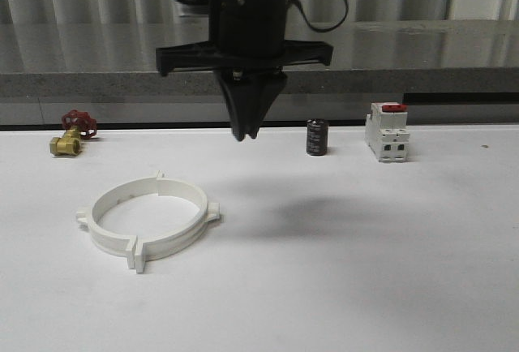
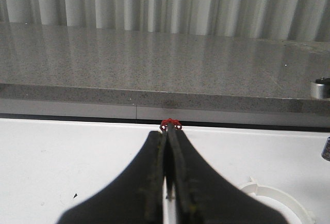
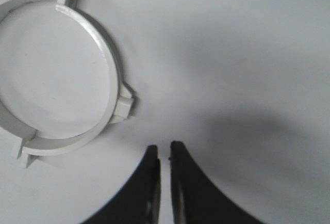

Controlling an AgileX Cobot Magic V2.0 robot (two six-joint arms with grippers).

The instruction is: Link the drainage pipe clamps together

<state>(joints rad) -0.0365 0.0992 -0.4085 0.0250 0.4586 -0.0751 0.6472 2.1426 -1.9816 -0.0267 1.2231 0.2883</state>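
Observation:
The two white drainage pipe clamps [image 1: 150,221] lie on the white table left of centre, set end to end as one wide ring with small tabs at the joints and sides. Whether the ends are locked I cannot tell. My right gripper [image 1: 246,135] hangs point-down above the table, to the right of the ring. From the right wrist, the ring [image 3: 105,64] lies apart from that gripper [image 3: 164,149], whose fingers are shut to a thin slit with nothing between them. My left gripper [image 2: 169,131] is shut and empty, with an edge of the ring [image 2: 278,198] beside it.
A brass valve with a red handwheel [image 1: 71,135] stands at the back left; its handwheel [image 2: 170,124] shows just past my left fingertips. A black cylinder [image 1: 316,138] and a white block with a red switch [image 1: 387,131] stand at the back right. A grey counter [image 1: 422,52] runs behind the table.

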